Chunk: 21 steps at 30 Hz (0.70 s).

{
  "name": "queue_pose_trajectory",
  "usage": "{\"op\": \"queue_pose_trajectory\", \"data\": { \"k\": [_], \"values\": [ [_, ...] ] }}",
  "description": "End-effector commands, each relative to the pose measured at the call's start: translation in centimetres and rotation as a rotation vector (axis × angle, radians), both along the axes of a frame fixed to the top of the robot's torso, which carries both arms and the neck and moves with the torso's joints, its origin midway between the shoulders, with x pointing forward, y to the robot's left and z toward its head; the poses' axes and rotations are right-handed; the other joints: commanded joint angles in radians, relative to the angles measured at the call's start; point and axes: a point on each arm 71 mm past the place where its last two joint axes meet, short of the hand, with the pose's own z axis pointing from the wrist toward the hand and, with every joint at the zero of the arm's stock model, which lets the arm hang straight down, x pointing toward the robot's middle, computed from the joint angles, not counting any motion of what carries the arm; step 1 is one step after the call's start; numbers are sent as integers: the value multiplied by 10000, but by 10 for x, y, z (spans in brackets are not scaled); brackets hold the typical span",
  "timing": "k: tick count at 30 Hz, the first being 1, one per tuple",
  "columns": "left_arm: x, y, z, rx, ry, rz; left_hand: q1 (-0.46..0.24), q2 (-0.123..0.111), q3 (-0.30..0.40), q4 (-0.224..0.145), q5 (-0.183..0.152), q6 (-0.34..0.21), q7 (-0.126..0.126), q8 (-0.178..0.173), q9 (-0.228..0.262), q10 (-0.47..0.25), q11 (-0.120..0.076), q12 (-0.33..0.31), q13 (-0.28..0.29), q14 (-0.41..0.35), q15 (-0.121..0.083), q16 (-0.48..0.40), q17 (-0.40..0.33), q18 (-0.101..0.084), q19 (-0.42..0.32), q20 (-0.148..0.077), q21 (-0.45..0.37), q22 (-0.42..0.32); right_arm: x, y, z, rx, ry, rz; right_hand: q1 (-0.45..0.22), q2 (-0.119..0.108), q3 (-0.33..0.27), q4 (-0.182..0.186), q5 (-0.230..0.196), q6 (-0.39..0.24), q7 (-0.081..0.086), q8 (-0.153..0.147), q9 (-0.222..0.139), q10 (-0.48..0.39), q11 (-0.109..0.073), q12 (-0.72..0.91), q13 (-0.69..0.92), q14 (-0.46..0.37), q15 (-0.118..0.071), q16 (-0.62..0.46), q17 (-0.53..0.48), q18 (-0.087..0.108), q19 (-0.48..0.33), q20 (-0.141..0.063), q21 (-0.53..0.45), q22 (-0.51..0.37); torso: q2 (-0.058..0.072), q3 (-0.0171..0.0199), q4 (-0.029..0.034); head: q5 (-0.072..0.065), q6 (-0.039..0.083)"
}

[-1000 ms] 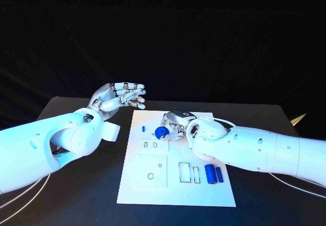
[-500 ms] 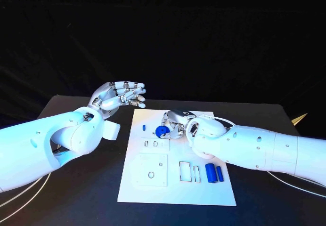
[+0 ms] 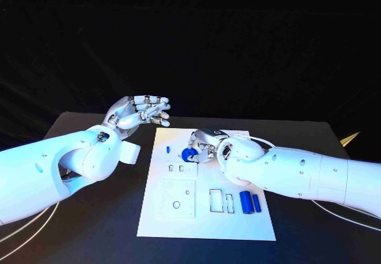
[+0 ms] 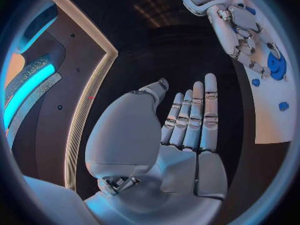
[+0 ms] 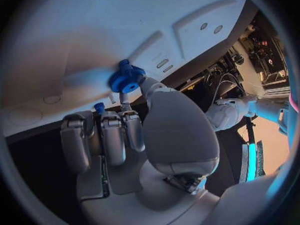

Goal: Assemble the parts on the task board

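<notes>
Right hand (image 3: 208, 147) low over the far half of the task board (image 3: 208, 220), thumb and a finger pinching a round blue part (image 3: 189, 154), other fingers curled beside it; part pressed at or just above the board surface, contact not certain from the wrist view (image 5: 127, 78). Left hand (image 3: 141, 113) raised off the board's far left corner, fingers extended and nearly together, palm bare, holding nothing. Small blue peg (image 3: 168, 149) just left of the held part; 2 blue cylinders (image 3: 250, 202) near the right edge of the board, beside 2 narrow slots (image 3: 221, 200), well apart from the working hand. Probable step: seating the round part in its socket. Best done by keeping the part level, lowering straight, easing pinch only once seated flush. Worth avoiding: a sideways nudge toward the small peg. Left hand better kept clear, or brought down to steady the board should it slide.
</notes>
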Motion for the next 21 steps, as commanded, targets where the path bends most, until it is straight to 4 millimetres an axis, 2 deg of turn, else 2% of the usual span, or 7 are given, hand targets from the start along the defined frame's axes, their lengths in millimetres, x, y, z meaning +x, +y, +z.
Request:
{"op": "queue_pose_trajectory", "data": {
  "k": [1, 3, 10, 21],
  "values": [
    [-1, -2, 1, -75, -21, -208, -68, 31, 17, -64, -33, -75, 346, -55, 9, 9, 18, -44, -5, -60, 12, 62, 14, -5, -84, -21, 51, 12, -1, 1, -3, -183, 59, 197, 190, 23, 215, -87, -32, 84, -25, 53, 20, 372, -68, 47, 1912, 1045, -88, 58, 2563, -68, 1025, -81, 55, 2629, 2, 1, -2, -1, -10],
    [-1, -2, 1, -75, -16, -218, -79, 37, 27, -75, -33, -71, 346, -52, 15, 13, 17, -42, -3, -77, 13, 77, 43, -2, -122, -17, 99, 42, -1, 1, -2, -208, -33, 201, 234, -5, 416, -194, -21, 102, -28, 50, 13, 371, -73, 44, 1912, 1047, -96, 62, 2573, -68, 1025, -92, 55, 2629, 2, 0, 0, -5, -11],
    [-1, -2, 1, -67, 1, -224, -79, 38, 27, -75, -33, -71, 346, -52, 15, 14, 17, -42, -3, -78, 13, 78, 44, -2, -123, -17, 100, 43, -1, 3, 1, -285, -673, 236, 161, -168, 561, -281, 21, 104, -17, 36, 2, 376, -66, 46, 1917, 1048, -90, 63, 2577, -68, 1025, -93, 55, 2629, 7, 0, 3, -12, -13],
    [0, -2, 1, -67, 13, -245, -80, 39, 28, -75, -33, -70, 346, -51, 16, 14, 17, -42, -3, -80, 14, 78, 46, -2, -126, -16, 103, 45, -5, 5, 8, 461, -1330, 375, -300, -472, 820, -260, 487, 175, -41, 39, -5, 426, -85, 89, 1960, 1051, -96, 66, 2587, -68, 1025, -97, 55, 2629, 0, 4, 9, -15, 3]
  ]
}}
